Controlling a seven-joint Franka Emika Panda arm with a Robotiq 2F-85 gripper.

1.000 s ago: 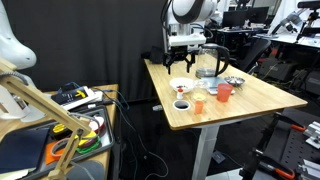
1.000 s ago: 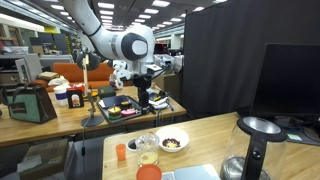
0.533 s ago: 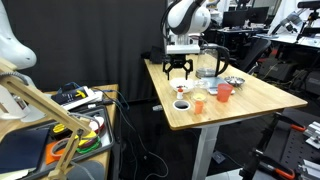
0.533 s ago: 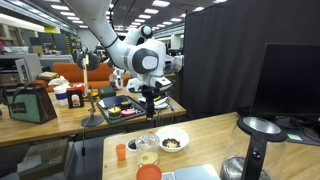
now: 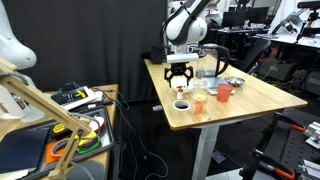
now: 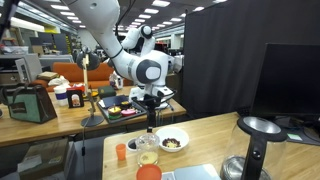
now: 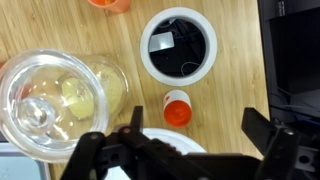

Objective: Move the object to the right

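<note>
My gripper (image 5: 180, 76) is open and empty, hanging just above the near-left part of the wooden table (image 5: 260, 100). In the wrist view the jaws (image 7: 180, 155) straddle the rim of a white dish (image 7: 172, 140). A small white bottle with a red cap (image 7: 177, 107) stands just beyond the dish, then a white-rimmed hole in the table. A glass jar with a lid (image 7: 45, 95) stands beside them. In an exterior view the gripper (image 6: 150, 126) hovers close to the hole (image 6: 172, 140) and a small orange cup (image 6: 121, 152).
A red cup (image 5: 224, 91), a metal bowl (image 5: 235, 81) and a tall glass jug (image 5: 208, 62) stand further along the table. A cluttered side bench (image 5: 70, 115) stands beside it. Another desk with rolls of tape (image 6: 120, 108) lies behind.
The gripper has come almost straight down from higher above the dishes. Its jaws stay open. Nothing on the table has moved.
</note>
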